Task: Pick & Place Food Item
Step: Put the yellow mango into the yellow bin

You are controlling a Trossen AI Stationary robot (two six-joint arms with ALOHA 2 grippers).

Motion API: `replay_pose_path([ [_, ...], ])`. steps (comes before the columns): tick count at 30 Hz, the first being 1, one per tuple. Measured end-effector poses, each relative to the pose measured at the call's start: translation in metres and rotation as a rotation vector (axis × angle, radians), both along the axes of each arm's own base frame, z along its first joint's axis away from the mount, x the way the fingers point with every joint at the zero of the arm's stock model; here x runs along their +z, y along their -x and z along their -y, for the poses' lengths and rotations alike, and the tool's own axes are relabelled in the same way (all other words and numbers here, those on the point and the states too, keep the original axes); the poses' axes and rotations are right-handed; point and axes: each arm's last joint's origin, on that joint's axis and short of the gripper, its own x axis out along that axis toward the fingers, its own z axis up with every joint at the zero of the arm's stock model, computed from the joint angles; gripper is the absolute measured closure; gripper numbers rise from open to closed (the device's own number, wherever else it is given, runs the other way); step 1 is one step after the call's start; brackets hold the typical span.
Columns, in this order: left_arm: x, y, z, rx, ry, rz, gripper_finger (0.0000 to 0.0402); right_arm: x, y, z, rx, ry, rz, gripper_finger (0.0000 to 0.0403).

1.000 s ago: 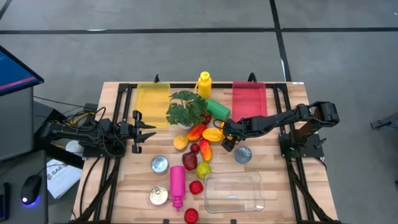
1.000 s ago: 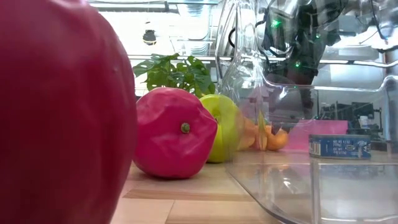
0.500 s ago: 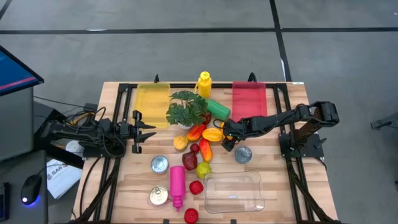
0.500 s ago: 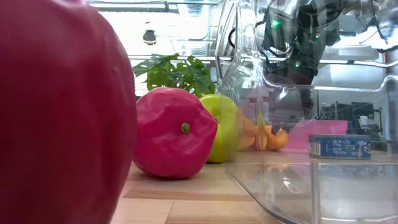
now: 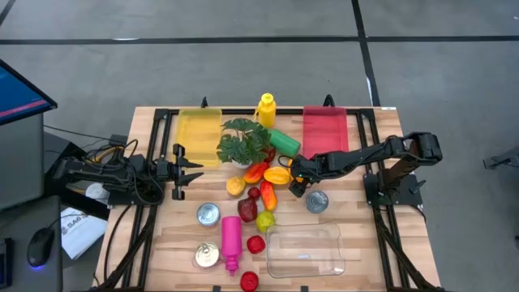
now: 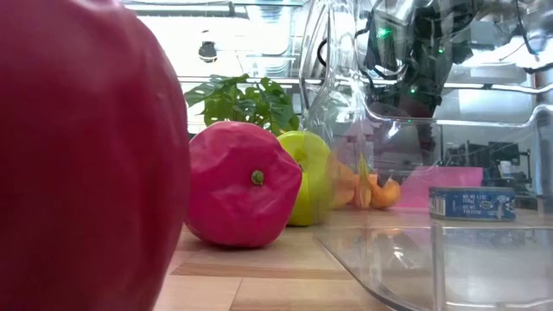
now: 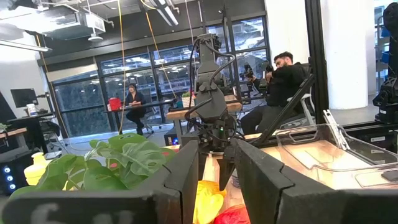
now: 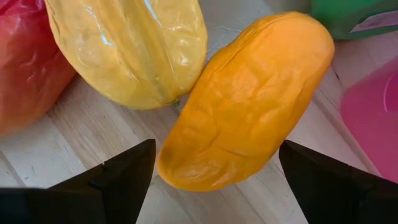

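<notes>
The table (image 5: 170, 239) fills the middle of the high view, with a yellow bin (image 5: 199, 128) and a red bin (image 5: 325, 130) along its upper edge and a clear tub (image 5: 305, 250) at the lower right. A plant (image 5: 243, 141) sits between the bins, a yellow bottle (image 5: 266, 109) above it and a green item (image 5: 285, 143) just right of it. A pink bottle (image 5: 231, 240) lies at lower centre, with cans (image 5: 208, 214) to its left and another can (image 5: 317, 201) right of centre.

The right arm reaches in from the right edge; the right gripper (image 5: 296, 180) stands at centre frame, jaws spread wide around an orange fruit (image 8: 249, 102), which lies on the wood touching a yellow pepper (image 8: 134, 46). A finger (image 8: 115, 177) flanks the fruit on each side in the wrist view; contact cannot be told.

The left gripper (image 5: 188, 172) waits at centre left, fingers (image 7: 180, 180) narrowly parted and holding nothing.

Low view: a red fruit (image 6: 86, 155) fills the left, a crumpled red fruit (image 6: 242, 183) and a green apple (image 6: 309, 173) at centre.
</notes>
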Motion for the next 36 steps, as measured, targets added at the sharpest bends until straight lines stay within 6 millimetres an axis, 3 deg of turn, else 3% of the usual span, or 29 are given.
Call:
replay_pose_path([
  [36,0.0,0.0,0.0,0.0,0.0,0.0,0.0307,-0.0001,-0.0002,-0.001,-0.002,-0.042,0.004,0.0068],
])
